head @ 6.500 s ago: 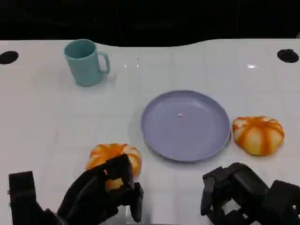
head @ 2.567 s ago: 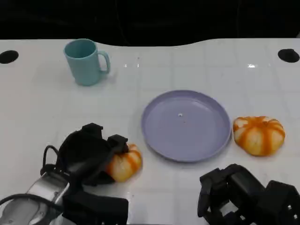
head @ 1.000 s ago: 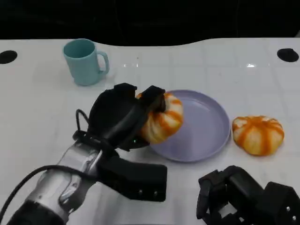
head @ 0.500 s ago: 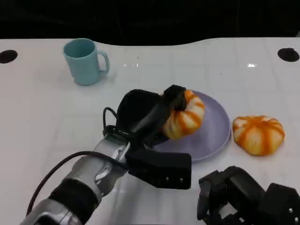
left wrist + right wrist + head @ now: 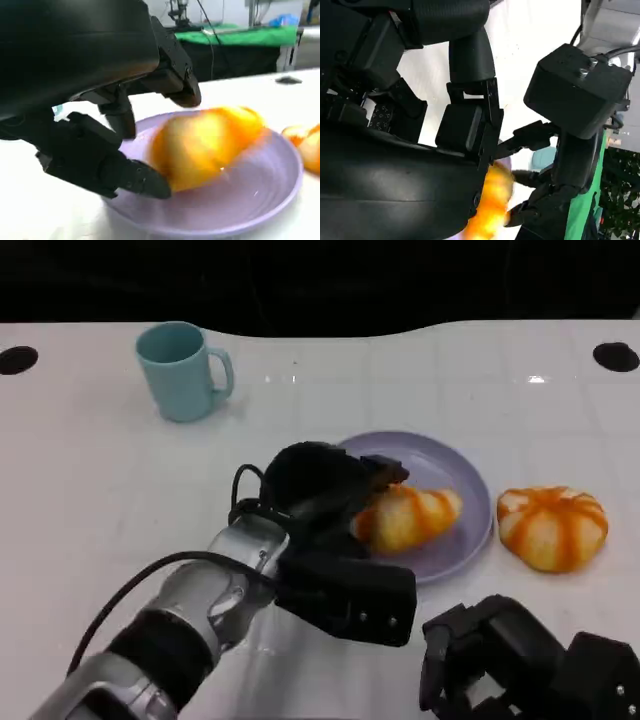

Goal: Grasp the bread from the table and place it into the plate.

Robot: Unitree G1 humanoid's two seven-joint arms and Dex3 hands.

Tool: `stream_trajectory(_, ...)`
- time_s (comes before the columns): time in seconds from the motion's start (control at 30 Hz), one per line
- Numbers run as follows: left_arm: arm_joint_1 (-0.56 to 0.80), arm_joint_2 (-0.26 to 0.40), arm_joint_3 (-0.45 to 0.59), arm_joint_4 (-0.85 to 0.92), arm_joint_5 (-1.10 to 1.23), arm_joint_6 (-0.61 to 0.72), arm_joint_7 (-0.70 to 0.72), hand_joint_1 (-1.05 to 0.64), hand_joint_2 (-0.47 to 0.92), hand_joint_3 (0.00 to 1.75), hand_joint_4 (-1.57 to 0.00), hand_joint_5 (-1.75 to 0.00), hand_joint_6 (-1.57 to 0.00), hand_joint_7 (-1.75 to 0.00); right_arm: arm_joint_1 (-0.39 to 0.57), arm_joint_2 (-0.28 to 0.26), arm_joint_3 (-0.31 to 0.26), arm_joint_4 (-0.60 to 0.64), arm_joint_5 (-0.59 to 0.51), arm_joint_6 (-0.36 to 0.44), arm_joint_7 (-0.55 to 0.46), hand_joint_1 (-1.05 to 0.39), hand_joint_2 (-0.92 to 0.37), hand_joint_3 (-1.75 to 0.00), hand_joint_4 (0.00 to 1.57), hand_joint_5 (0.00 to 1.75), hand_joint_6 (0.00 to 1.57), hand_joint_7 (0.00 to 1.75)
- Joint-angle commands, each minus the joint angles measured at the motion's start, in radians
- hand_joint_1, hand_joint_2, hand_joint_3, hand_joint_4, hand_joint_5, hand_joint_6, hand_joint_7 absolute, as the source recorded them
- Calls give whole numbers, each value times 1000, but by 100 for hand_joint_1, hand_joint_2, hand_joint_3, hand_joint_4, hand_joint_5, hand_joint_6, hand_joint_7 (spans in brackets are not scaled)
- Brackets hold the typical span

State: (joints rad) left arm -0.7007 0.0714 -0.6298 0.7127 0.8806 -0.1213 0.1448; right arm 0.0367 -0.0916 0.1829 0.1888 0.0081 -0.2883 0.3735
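An orange-and-white striped bread [image 5: 405, 517] lies in the lilac plate [image 5: 452, 466] at the table's middle, near the plate's centre. My left hand [image 5: 315, 490] hovers over the plate's left rim with its fingers spread around the bread. In the left wrist view the bread [image 5: 205, 145] is blurred on the plate [image 5: 272, 175]; one finger sits just above it and a lower fingertip [image 5: 150, 181] is against its side. My right hand [image 5: 520, 665] rests at the lower right with its fingers curled in and holds nothing.
A second striped bread [image 5: 552, 528] sits on the table just right of the plate. A teal mug [image 5: 183, 370] stands at the back left. Two black holes [image 5: 18, 361] [image 5: 613, 357] mark the table's far corners.
My left hand carried the bread from the table's front left up and over to the plate. In the last half second the bread dropped out of the fingers onto the plate. The right hand stayed put.
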Motion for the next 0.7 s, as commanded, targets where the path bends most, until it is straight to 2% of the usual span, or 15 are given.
stream_trajectory(0.03,7,56,-8,-105,0,44,-138,-79,92,18,-25,-39,-24,0,6,-8,-4,-3,-2,-15,-6,-105,-17,-134,154,131,157,108)
stream_trajectory(0.2,42,108,1,-225,-2,54,-191,-81,92,20,-28,-40,-26,-2,9,-8,-3,-10,-3,-8,-11,-105,-15,-135,155,130,157,107)
stream_trajectory(0.37,111,158,61,-345,-93,0,-214,-71,92,20,-40,-45,-37,-6,12,-8,-3,-21,-4,8,-17,-105,-15,-137,156,130,157,108)
stream_trajectory(0.47,161,187,112,-385,-167,-92,-181,-55,92,23,-66,-60,-57,-14,14,-8,-2,-29,-2,17,-20,-105,-14,-137,156,130,157,109)
stream_trajectory(0.57,209,204,164,-408,-241,-175,-167,-50,92,28,-81,-69,-76,-21,14,-7,-3,-29,7,18,-16,-105,-13,-137,156,131,157,110)
stream_trajectory(0.63,240,211,193,-423,-285,-209,-176,-50,92,28,-87,-72,-82,-23,14,-9,-2,-28,3,17,-18,-105,-12,-138,156,131,157,110)
stream_trajectory(0.7,273,211,220,-429,-331,-244,-178,-50,92,24,-89,-87,-91,-21,14,-10,-3,-26,5,14,-16,-105,-13,-138,156,130,157,110)
